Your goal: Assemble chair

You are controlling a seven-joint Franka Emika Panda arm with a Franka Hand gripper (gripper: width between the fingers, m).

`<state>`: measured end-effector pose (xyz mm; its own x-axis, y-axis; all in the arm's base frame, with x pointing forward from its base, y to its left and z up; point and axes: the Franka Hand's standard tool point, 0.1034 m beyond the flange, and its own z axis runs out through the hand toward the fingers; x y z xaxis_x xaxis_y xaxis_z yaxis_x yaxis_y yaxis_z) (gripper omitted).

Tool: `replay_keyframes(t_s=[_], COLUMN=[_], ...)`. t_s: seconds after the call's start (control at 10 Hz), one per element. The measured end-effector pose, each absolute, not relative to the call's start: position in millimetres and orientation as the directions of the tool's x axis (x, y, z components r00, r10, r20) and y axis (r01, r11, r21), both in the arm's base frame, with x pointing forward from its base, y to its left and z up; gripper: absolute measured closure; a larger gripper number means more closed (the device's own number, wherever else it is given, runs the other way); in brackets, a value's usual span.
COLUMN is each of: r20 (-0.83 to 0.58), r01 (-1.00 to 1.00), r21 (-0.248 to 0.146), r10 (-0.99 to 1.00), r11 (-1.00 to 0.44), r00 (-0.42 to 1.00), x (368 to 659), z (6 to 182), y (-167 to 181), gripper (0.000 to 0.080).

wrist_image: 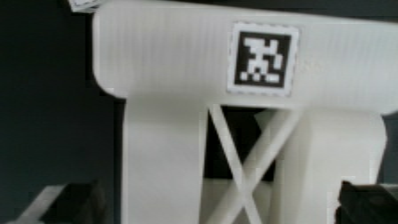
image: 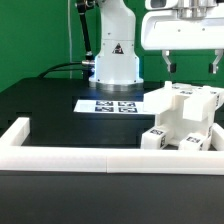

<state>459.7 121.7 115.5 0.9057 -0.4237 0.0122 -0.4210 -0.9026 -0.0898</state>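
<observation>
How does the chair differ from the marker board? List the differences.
The chair is chunky and stands tall; the marker board is thin and lies flat. The chair sits at the exterior view's right, below the claw; the marker board lies by the robot base. Both are white with black-and-white tags.

The chair [image: 185, 118] runs past the exterior view's right edge; the wrist view shows it blurred.

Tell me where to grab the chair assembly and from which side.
Probably from straight above: the open gripper hangs over the chair. Close across the tagged panel rather than the thin crossed braces; the panel looks broad and flat.
</observation>
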Motion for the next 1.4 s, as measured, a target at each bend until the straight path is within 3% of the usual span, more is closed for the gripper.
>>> replay_keyframes(t_s=[0.2,0.6,1.0,1.4], r20=[0.004,0.001,0.015,0.014], r01=[-0.399,-0.398,-0.383,-0.376], r21=[-0.089,-0.087,-0.082,-0.078], r10=[-0.401,-0.4,-0.385,-0.378], r11=[-0.913,-0.913,-0.92,-0.923], r00=[0.916,0.917,0.923,0.926], x=[435,432,399,397], z=[111.5,110.6,89.0,85.6], y=[134,136,158,160], gripper=[0.015,0.015,0.015,0.015])
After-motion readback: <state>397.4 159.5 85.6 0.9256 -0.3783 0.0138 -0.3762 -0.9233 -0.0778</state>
